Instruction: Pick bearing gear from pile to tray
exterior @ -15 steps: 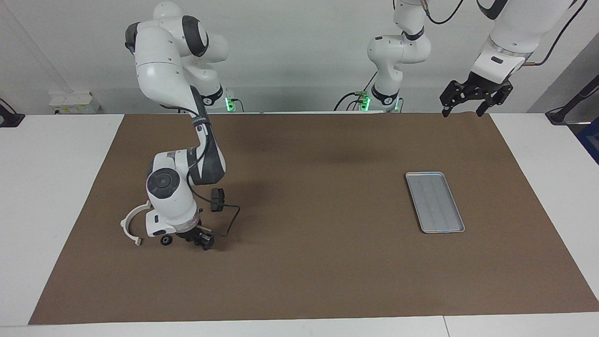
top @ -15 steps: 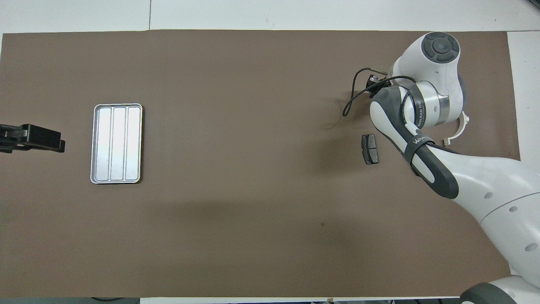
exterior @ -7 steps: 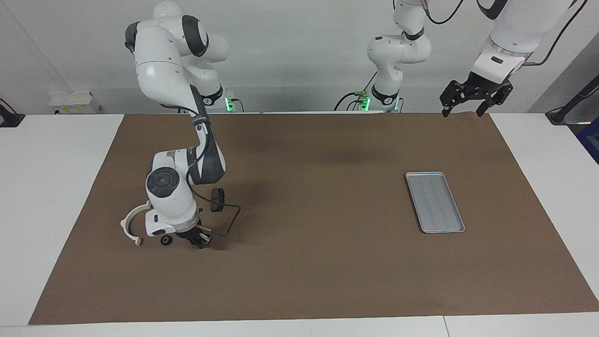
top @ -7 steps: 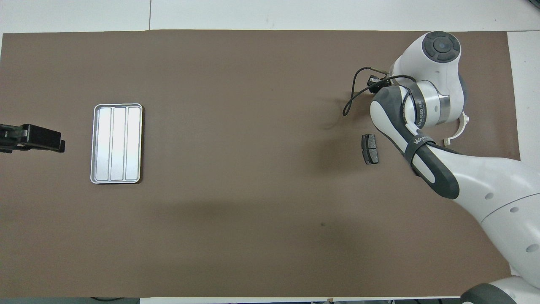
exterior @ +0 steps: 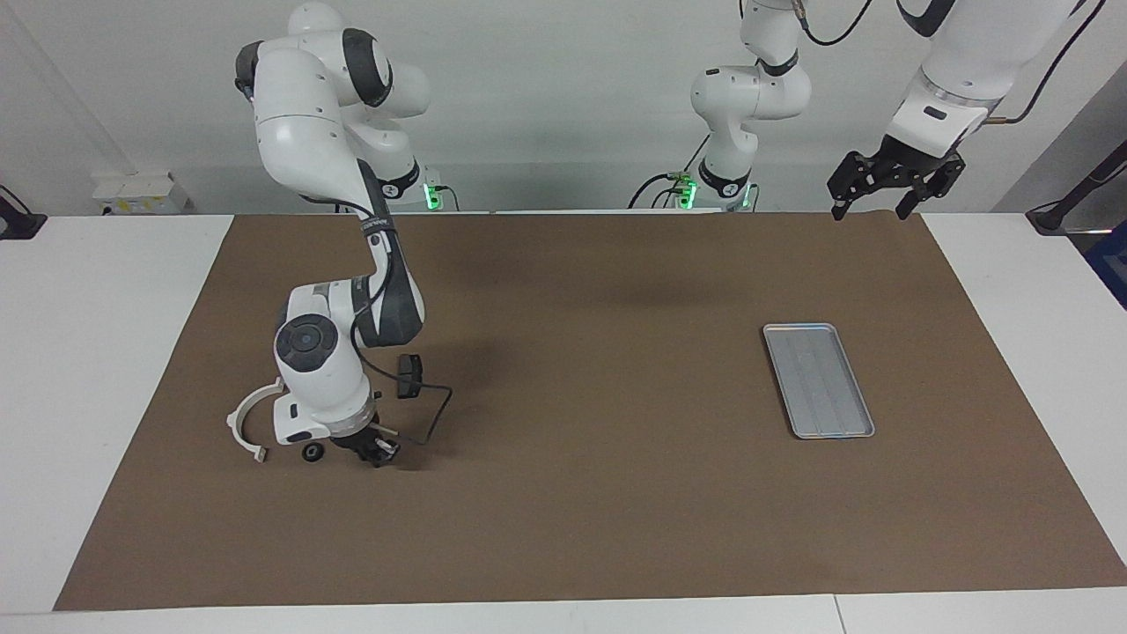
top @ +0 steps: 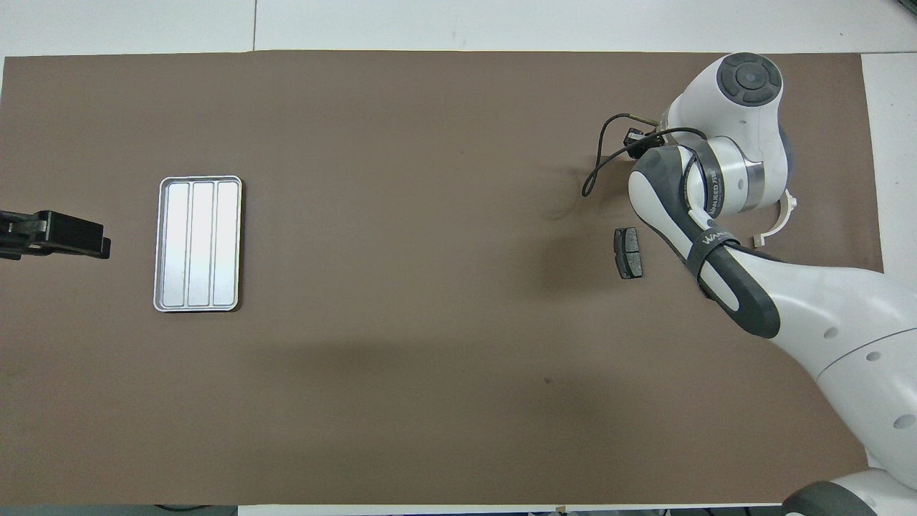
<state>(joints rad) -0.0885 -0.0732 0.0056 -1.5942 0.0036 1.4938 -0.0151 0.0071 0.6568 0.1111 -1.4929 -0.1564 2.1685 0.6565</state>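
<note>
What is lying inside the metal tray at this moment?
Nothing: the tray shows only its own bare ridges in both views, and no part covers it. The small round black piece lies beside the right end effector.

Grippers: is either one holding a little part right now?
Left gripper, raised at its end of the table, is open and empty. Right gripper is down at the pile; any hold cannot be told.

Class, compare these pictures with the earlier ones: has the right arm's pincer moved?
No. The right pincer has kept its height and its distance from the small black round piece, which has stayed put.
</note>
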